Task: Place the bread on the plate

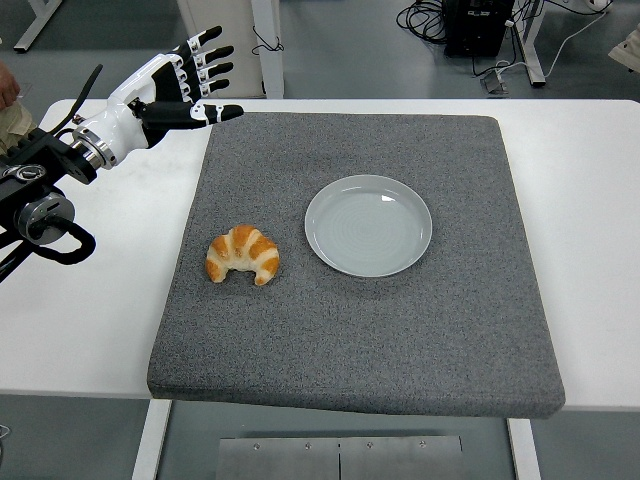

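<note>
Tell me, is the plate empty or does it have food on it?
Empty. The plate shows only bare surface; the croissant lies beside it on the mat.

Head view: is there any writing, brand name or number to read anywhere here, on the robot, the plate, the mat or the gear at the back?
None can be read.
Left hand: black and white marks on the fingers only, no letters.
Plate, croissant, grey mat: no print.
Black box on the floor at the back: too small to tell.

White left hand with black-tipped fingers, black cabled arm
</note>
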Available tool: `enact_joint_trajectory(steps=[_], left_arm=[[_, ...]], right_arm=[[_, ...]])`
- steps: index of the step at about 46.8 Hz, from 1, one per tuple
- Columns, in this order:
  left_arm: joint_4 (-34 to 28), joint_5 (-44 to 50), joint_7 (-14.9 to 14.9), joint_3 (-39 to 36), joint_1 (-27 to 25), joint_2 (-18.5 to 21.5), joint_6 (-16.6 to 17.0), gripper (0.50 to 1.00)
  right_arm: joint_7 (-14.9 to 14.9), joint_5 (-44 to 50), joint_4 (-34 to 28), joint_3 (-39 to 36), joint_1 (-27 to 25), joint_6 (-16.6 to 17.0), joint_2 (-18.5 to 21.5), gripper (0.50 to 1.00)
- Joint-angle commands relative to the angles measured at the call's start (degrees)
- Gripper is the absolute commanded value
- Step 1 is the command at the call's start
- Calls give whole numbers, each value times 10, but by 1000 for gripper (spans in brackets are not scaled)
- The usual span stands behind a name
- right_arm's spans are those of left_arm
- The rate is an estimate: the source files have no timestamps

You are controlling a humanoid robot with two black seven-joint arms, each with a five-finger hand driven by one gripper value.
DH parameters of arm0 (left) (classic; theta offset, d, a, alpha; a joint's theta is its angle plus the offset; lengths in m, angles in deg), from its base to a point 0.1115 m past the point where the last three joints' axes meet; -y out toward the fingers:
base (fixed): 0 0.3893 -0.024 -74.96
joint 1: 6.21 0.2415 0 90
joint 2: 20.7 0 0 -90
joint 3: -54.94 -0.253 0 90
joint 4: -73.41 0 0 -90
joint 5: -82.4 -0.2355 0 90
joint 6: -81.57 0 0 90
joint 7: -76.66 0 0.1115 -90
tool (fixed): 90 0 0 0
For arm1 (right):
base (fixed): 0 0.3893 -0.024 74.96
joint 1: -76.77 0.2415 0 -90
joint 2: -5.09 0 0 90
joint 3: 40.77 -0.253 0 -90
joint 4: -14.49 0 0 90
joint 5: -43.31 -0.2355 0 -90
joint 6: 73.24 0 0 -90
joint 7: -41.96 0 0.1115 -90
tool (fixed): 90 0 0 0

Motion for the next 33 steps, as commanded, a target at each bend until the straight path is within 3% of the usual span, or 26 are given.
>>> enact_joint_trajectory(steps=[1, 12, 23, 28, 33], left_arm=[[0, -53, 0, -4, 0, 3, 8, 969], [-19, -121, -7, -11, 3, 18, 9, 963], [-94, -125, -72, -45, 1, 66, 11, 963], [-106, -125, -110, -45, 2, 69, 11, 961], [-107, -130, -112, -45, 2, 69, 12, 961]], right_arm=[[0, 0, 0, 0, 0, 0, 0, 1000], [0, 0, 1, 0, 0, 0, 0, 1000], [0, 0, 0, 0, 0, 0, 0, 1000], [0, 0, 0, 0, 0, 0, 0, 1000], [0, 0, 0, 0, 0, 0, 0, 1000]])
